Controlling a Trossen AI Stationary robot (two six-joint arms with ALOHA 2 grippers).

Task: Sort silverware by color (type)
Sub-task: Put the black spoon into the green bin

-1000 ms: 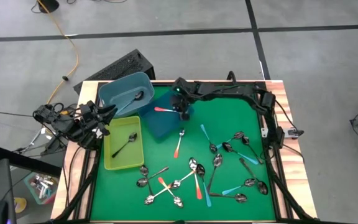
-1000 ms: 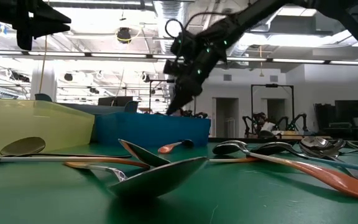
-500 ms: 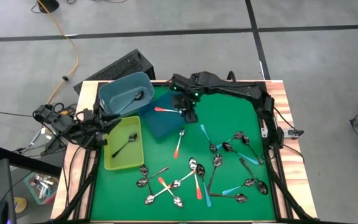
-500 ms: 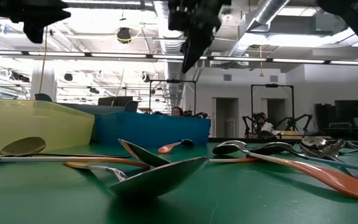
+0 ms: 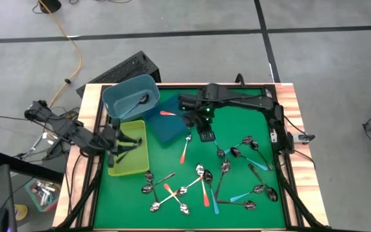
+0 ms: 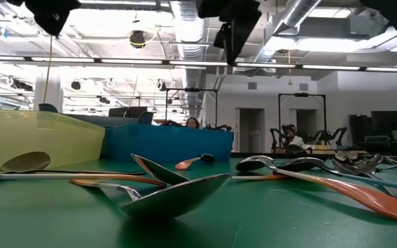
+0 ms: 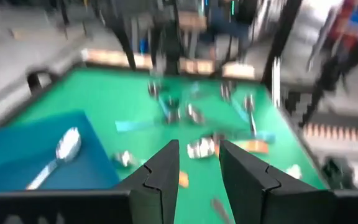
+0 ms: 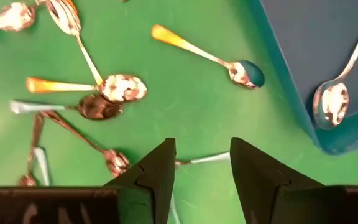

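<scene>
A: Looking down from above, where does the right gripper (image 5: 205,133) hang?

B: It hangs above the green desk (image 5: 237,122), just beside the dark blue tray (image 5: 170,132), on the side facing the scattered spoons. Its jaws stand apart with nothing between them.

A: And the silverware?

B: One orange-handled spoon (image 5: 167,113) lies in the dark blue tray, one teal-handled spoon (image 5: 137,104) in the teal bin (image 5: 122,94), a plain one in the yellow tray (image 5: 136,167). The rest sit loose on the desk beyond the dark blue tray.

A: Which one is the likely next pick?

B: Probably the teal-handled spoon on the desk (image 5: 185,149), just beyond the jaws. It lies on the side away from the tray, its long axis at a wide slant to the tray's edge. An orange-handled spoon is also close, on the other side.

A: Which arm is nearer?

B: The right. The left gripper (image 5: 118,140) hovers over the yellow tray, jaws apart, empty.
</scene>
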